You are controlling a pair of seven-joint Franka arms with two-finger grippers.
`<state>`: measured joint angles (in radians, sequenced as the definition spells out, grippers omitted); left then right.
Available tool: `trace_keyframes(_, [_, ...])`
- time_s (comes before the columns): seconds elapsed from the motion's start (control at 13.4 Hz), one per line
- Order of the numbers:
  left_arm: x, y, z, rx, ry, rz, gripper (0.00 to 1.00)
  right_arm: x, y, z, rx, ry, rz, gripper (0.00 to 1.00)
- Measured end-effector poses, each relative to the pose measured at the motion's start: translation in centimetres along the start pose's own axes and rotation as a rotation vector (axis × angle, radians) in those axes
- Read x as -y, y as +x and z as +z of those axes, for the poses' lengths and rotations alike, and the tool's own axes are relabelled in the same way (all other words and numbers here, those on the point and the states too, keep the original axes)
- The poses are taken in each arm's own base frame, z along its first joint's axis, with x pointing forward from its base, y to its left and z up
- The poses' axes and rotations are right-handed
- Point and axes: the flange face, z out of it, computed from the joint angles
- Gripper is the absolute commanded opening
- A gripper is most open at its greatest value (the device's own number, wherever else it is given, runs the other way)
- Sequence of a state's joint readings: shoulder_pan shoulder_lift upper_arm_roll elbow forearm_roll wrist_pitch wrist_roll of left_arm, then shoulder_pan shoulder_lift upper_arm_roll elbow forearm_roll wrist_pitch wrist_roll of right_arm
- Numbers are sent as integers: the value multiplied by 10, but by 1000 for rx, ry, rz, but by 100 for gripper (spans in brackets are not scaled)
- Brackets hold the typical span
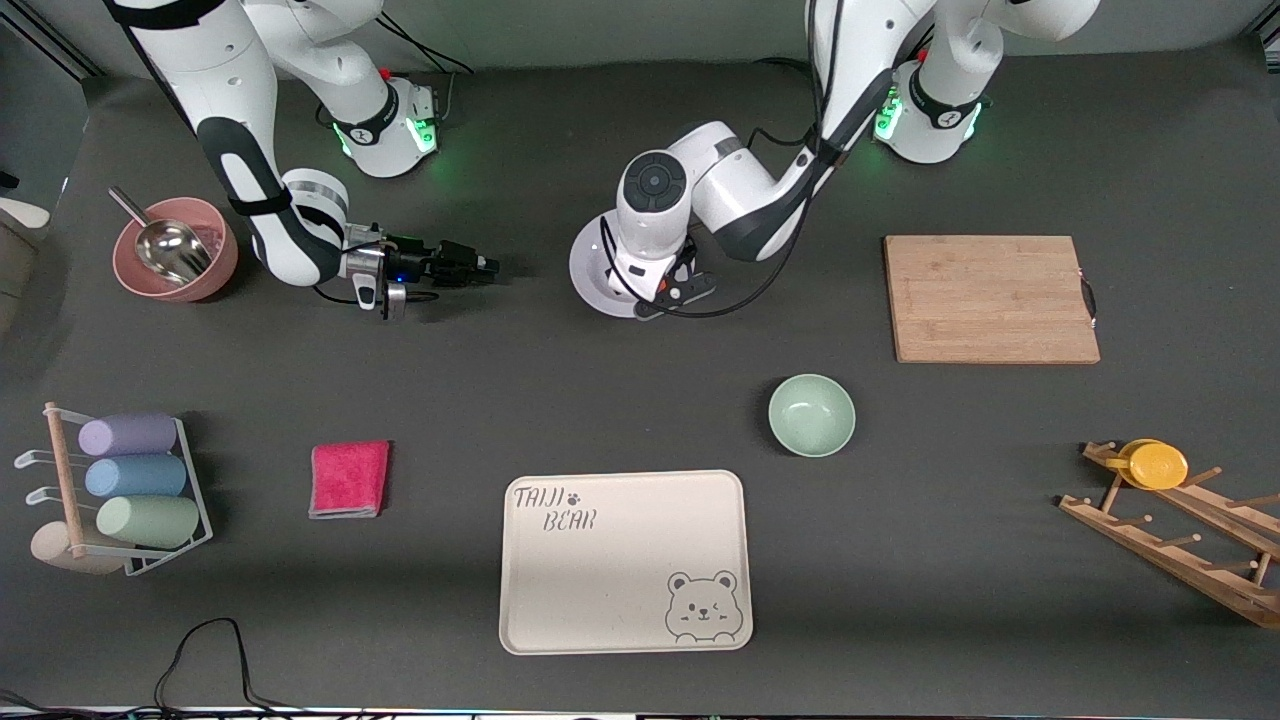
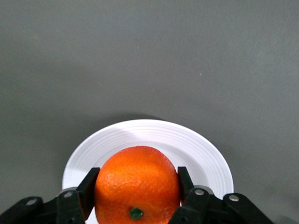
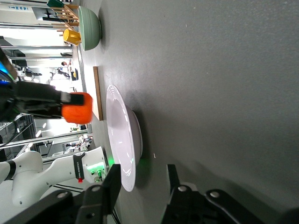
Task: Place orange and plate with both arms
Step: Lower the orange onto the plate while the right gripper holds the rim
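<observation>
Orange (image 2: 136,185) gripped over seemingly bare plate (image 2: 196,149)

you are looking at a robotics lab: two franka arms bolted to a dark-covered table (image 1: 600,400), kitchen props staged.

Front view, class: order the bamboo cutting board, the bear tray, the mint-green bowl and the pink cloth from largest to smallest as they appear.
1. bear tray
2. bamboo cutting board
3. mint-green bowl
4. pink cloth, close to the bowl, so that pair is unsure.

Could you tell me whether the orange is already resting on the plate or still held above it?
Held above it: the left gripper jaws clamp the orange, and the right wrist view shows a gap over the plate.
</observation>
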<state>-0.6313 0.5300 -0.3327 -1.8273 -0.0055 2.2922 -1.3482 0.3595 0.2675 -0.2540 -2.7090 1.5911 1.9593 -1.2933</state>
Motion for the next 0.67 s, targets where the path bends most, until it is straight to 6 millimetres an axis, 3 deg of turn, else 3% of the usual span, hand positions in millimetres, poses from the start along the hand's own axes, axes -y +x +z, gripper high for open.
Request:
trace_keyframes(0.22, [2,-8,20,-7,-8,-16,0,0,0,0,0,-1,1,46])
trace_keyframes(0.3, [1,-13,24,-10,-5,-19,31,-1,-1,0,1,-2,2,46])
trace_keyframes(0.37, [0,-19,28,-13,-6,-23,99,-3,-1,1,3,-4,1,46])
trace_keyframes(0.67, [0,-24,33,-15,-4,-37,100,-13,-6,3,13,-14,-22,46])
